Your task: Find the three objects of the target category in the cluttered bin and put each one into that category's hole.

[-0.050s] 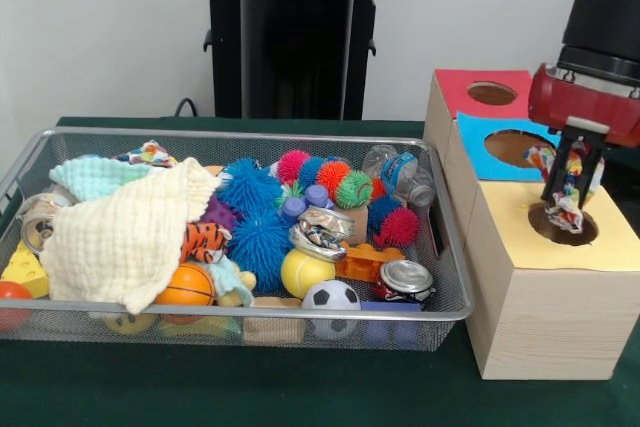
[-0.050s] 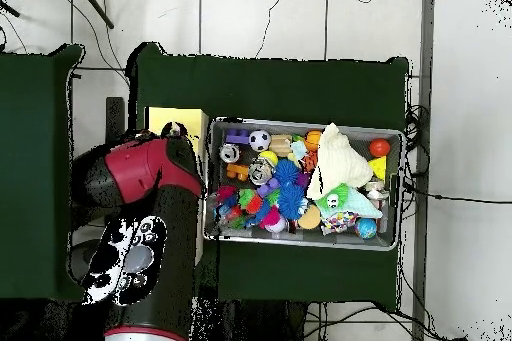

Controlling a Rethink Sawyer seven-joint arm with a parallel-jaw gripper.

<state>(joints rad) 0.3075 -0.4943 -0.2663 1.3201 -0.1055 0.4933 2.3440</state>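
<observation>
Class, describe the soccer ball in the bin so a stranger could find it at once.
Start at the wire bin on the green table. Go to its front edge, near the wooden box. The soccer ball sits there between a yellow ball and a crushed can; it alone is white with black patches.

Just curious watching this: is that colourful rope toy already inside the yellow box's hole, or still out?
Partly in. The rope toy hangs from the claw, shut on it, its lower end dipping into the hole of the yellow box.
</observation>
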